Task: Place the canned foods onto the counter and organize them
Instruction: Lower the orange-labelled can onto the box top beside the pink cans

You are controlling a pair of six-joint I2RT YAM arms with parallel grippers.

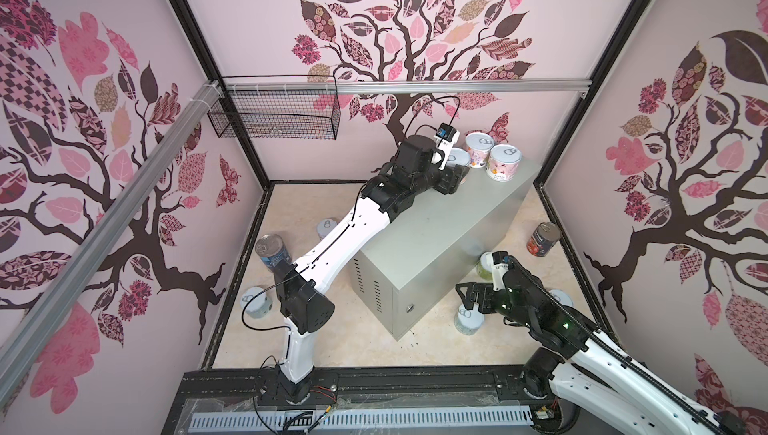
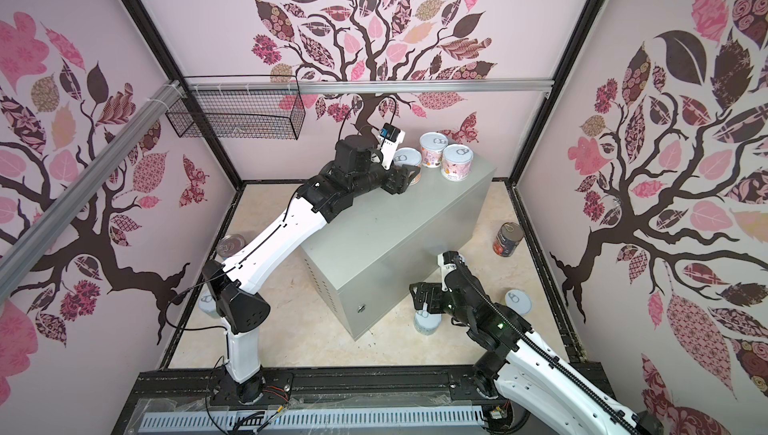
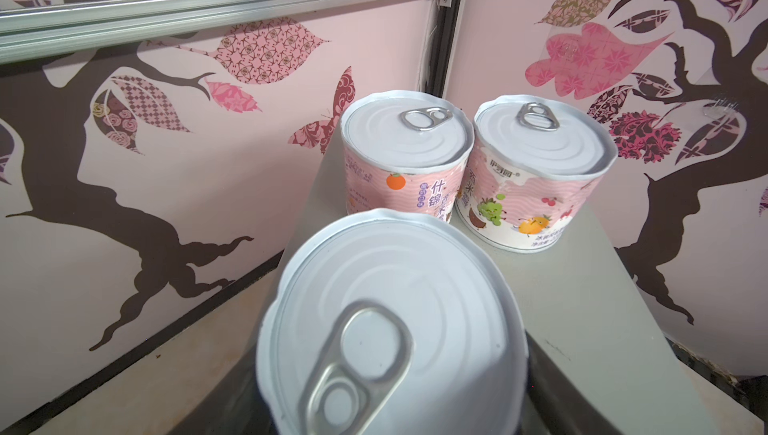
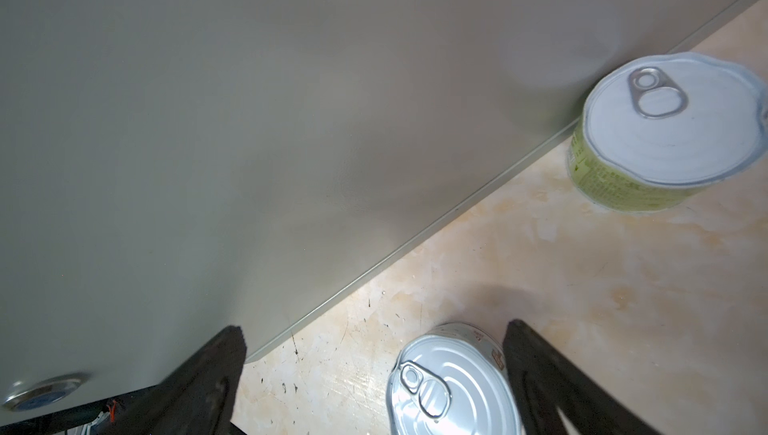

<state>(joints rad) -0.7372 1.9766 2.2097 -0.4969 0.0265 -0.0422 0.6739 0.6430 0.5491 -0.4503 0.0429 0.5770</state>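
Left wrist view is filled by the white pull-tab lid of a short can [image 3: 390, 329]. Both top views show the left gripper [image 2: 409, 175] clamped on this can, a black finger at either side, over the top of the counter [image 1: 436, 237]. Whether the can rests on it or hangs just above, I cannot tell. Just beyond this gripper stand an orange-print can [image 3: 405, 150] and a fruit-print can [image 3: 540, 171], upright and side by side on the counter.

The right gripper [image 4: 374, 327] hangs low beside the counter's side wall, jaws spread wide. Beneath it a silver-lidded can [image 4: 453, 383] stands on the floor [image 4: 582, 287] between the fingers, close against one. Ahead of this gripper a green-labelled can [image 4: 665, 129] stands at the counter's base.
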